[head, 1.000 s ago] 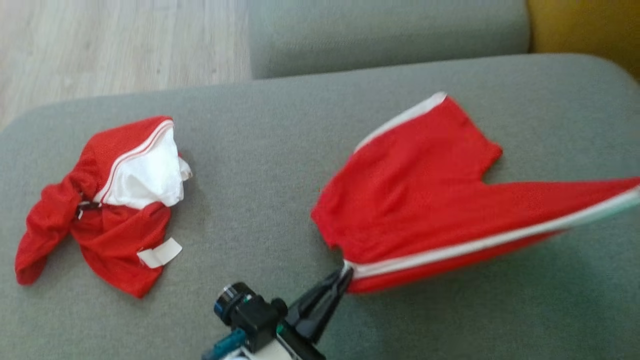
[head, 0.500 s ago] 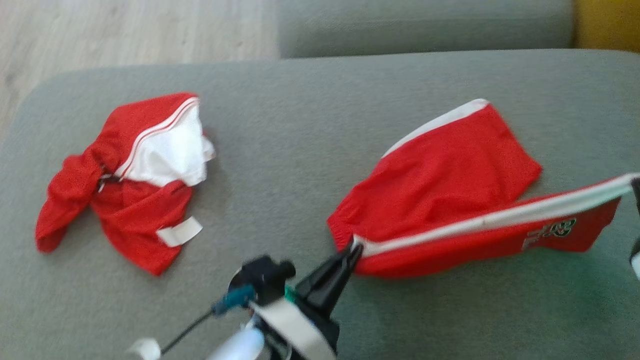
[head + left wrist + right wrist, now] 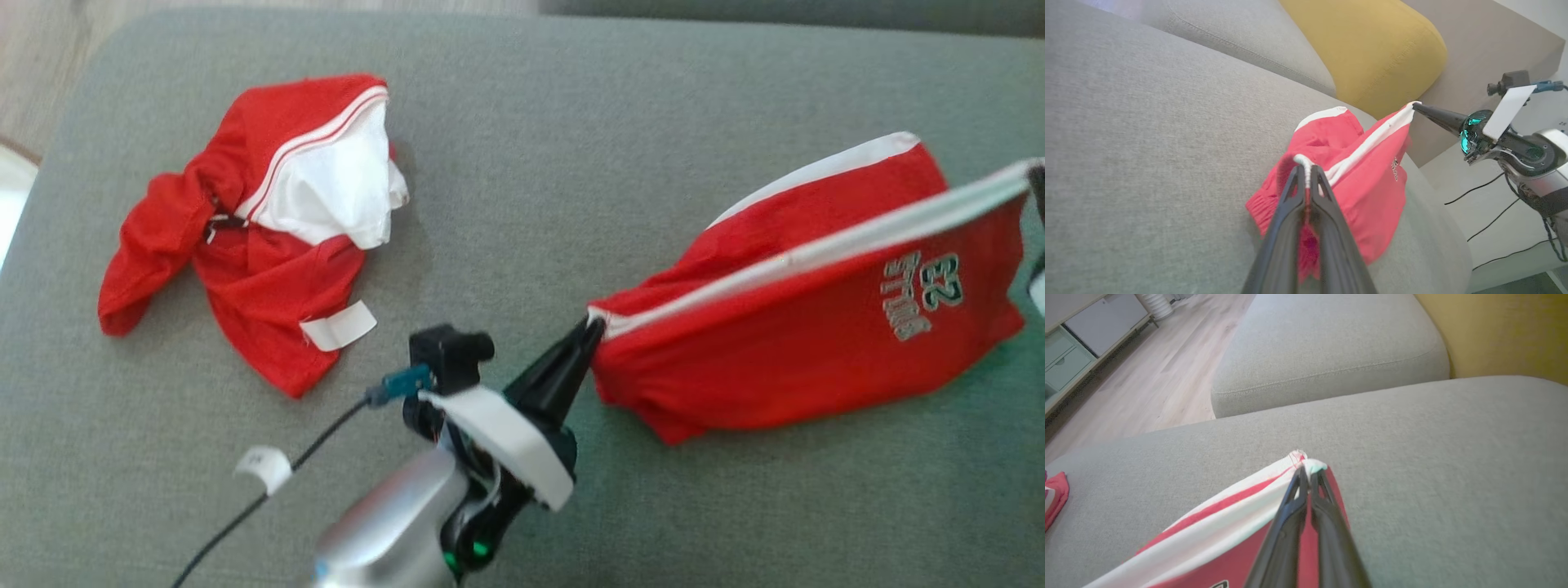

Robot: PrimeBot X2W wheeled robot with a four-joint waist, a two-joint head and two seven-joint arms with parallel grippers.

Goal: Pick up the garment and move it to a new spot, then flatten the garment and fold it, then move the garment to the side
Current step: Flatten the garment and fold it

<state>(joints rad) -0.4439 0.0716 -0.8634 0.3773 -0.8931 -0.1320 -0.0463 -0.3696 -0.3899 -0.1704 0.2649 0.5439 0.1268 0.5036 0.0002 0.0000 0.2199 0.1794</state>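
**Item:** garment (image 3: pixel 816 351), red mesh shorts with a white side stripe and stitched grey-green numerals.
**Location:** over the right part of the grey woven sofa seat (image 3: pixel 571 122). The stripe edge is taut between both claws and the cloth sags below.
**Left claw** (image 3: pixel 1306 168): pinched shut on the stripe end (by the gathered waistband).
**Right claw** (image 3: pixel 1307 471): clamped on the stripe's other end.
**Also:** crumpled red-and-white jersey (image 3: pixel 253 245), well apart at left; rounded mustard cushion (image 3: pixel 1372 45).

Cloth and plastic
My smooth black plastic fingers (image 3: pixel 1280 241) gleam; red mesh shorts (image 3: pixel 816 343) and grey woven cushion (image 3: pixel 522 163) look matt.
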